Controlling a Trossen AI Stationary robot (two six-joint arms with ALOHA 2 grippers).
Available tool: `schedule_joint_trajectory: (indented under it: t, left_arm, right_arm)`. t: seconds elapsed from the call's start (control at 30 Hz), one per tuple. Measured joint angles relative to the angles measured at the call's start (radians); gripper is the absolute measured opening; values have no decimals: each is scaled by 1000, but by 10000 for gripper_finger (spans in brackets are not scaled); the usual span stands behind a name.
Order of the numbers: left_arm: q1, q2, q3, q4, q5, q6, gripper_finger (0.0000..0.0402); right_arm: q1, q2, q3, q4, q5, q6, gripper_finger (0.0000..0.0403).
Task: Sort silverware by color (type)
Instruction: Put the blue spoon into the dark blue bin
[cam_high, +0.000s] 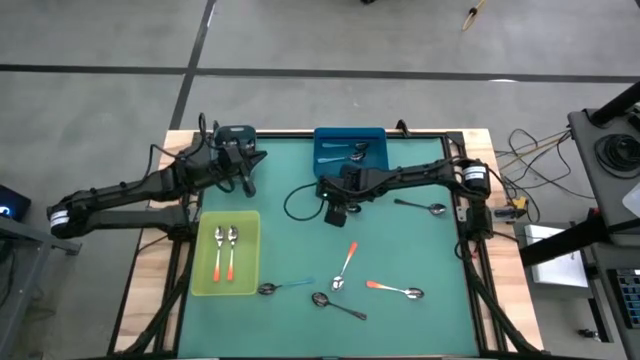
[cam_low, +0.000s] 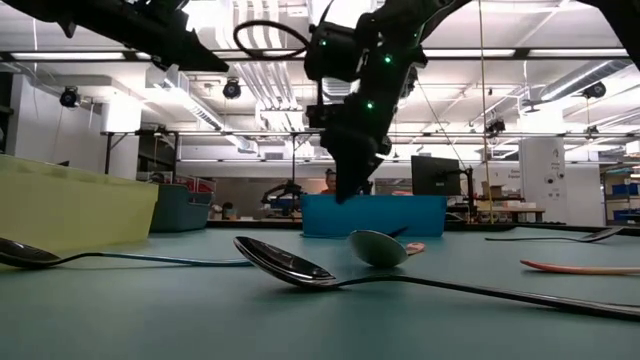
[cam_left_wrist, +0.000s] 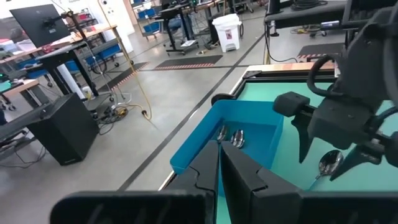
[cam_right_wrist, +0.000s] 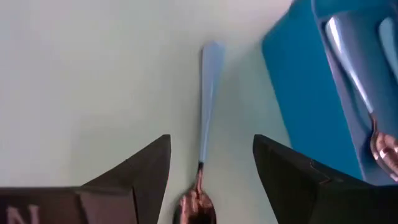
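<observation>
- Right now my right gripper (cam_right_wrist: 211, 168) hangs low over the green mat (cam_high: 400, 250), just in front of the blue bin (cam_high: 350, 146), jaws spread wide with nothing between them.
- Directly below, in the gap between my fingers, lies a light-blue-handled spoon (cam_right_wrist: 208, 99) flat on the mat beside the bin wall, its bowl towards my wrist and its handle pointing away.
- My left gripper (cam_left_wrist: 219, 177) waits near the far left corner of the mat, fingers pressed together on nothing.
- Already sorted, as I judge it: two orange-handled spoons (cam_high: 225, 252) in the yellow-green tray (cam_high: 250, 225), and blue-handled ones (cam_high: 350, 152) in the blue bin.
- Loose on the mat: an orange spoon (cam_high: 345, 266) mid-table, another orange spoon (cam_high: 392, 289) to its right, a dark metal spoon (cam_high: 336, 304) near the front, a blue-handled spoon (cam_high: 284, 288) beside the tray, and one more dark spoon (cam_high: 422, 207) towards the right edge.
- Handling, by my reckoning: light, rigid, thin, lying nearly flush, so my fingertips must almost scrape the mat.
- The polished bowl looks slick and rounded; I would avoid it.
- Better to pinch across the narrow handle near its middle; the coloured part probably grips better than bare metal.
- Off-centre, it may pivot or tip in my jaws.
</observation>
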Motion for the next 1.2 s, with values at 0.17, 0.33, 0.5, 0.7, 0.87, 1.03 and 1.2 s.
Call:
schedule_joint_trajectory:
  t: [0.17, 0.33, 0.5, 0.7, 0.87, 1.03, 1.2]
  left_arm:
    - [0, 0, 0, 0, 0, 0, 0]
    - [0, 1, 0, -1, 1, 0, 0]
    - [0, 1, 0, -1, 1, 0, 0]
    - [0, 3, 0, -2, 1, 0, 0]
    - [0, 4, 0, -1, 1, 0, 0]
    - [0, 4, 0, 0, 1, 0, 0]
    - [0, 4, 0, 0, 1, 0, 0]
  right_arm:
    - [-26, 0, -13, -5, -72, -3, 213]
    - [-55, 13, -25, 2, -121, 5, 204]
    - [-56, 79, -27, 42, -119, -12, 193]
    - [-56, 119, -24, 59, -124, -8, 166]
    - [-54, 119, -24, 59, -135, -9, 110]
    - [-54, 121, -24, 61, -176, -19, 32]
    - [-47, 122, -25, 63, -175, -21, 14]
